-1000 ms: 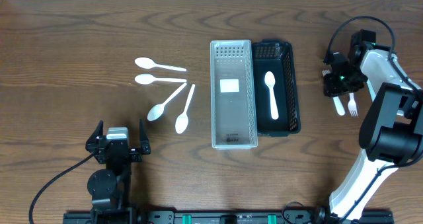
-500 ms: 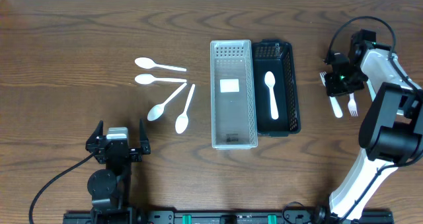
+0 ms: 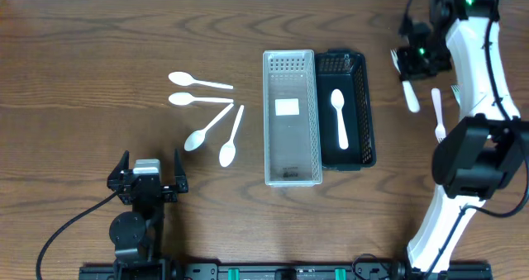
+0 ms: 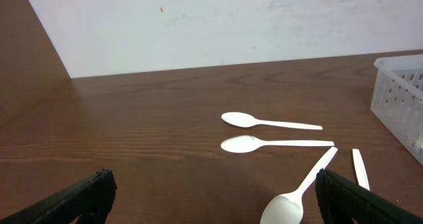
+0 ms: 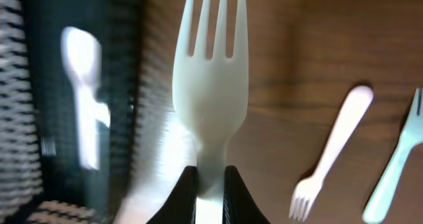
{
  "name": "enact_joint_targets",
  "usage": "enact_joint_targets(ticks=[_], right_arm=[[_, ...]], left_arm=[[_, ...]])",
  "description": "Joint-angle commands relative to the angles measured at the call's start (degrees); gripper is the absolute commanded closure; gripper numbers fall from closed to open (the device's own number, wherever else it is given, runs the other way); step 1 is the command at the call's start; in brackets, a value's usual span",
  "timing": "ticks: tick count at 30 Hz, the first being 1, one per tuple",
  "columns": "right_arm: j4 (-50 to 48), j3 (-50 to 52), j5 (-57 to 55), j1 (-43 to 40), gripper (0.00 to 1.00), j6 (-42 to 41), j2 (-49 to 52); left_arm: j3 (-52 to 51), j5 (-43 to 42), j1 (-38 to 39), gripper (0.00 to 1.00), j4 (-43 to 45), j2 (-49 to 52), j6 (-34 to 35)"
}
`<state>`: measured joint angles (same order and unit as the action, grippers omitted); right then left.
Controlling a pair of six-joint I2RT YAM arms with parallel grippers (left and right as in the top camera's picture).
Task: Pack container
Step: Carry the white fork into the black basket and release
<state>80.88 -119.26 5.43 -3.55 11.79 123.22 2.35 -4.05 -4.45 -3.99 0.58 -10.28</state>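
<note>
Wood-grain surface [image 3: 99,32] carries all other items. A clear slotted tray [image 3: 269,148] sits at centre, touching a black mesh tray [image 3: 368,106] on its right side. The left end effector [image 3: 150,156] rests near the front edge with its fingers spread wide and nothing between them. The right end effector [image 5: 210,187] is near the far right corner of the black tray, pinched narrow on the handle of a white fork [image 5: 210,85], tines pointing away from the wrist; the fork is clear of the surface. Four white spoons [image 3: 180,98] fan out left of the clear tray; one white spoon [image 3: 338,115] lies lengthwise in the black tray; two loose forks [image 3: 437,113] lie right of the held one.
</note>
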Motion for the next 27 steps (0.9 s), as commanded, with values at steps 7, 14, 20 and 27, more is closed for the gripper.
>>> enact_joint_targets(ticks=[7,14,20,27], right_arm=[[3.9,-6.9,8.1,9.7,0.95,-15.8,-0.1],[-1.2,0.0,7.9,14.5,0.95,-21.2,-0.1],[-6.6,5.7,7.7,15.0,0.48,-22.9,-0.1],[-6.0,4.0,4.7,13.0,0.01,-22.1,-0.1]], left_arm=[[-1.7,0.2,-0.3,0.02,-0.6,-0.3,0.5],[-1.7,0.2,-0.3,0.02,-0.6,-0.3,0.5],[-1.7,0.2,-0.3,0.02,-0.6,-0.3,0.5],[-1.7,0.2,-0.3,0.02,-0.6,-0.3,0.5]])
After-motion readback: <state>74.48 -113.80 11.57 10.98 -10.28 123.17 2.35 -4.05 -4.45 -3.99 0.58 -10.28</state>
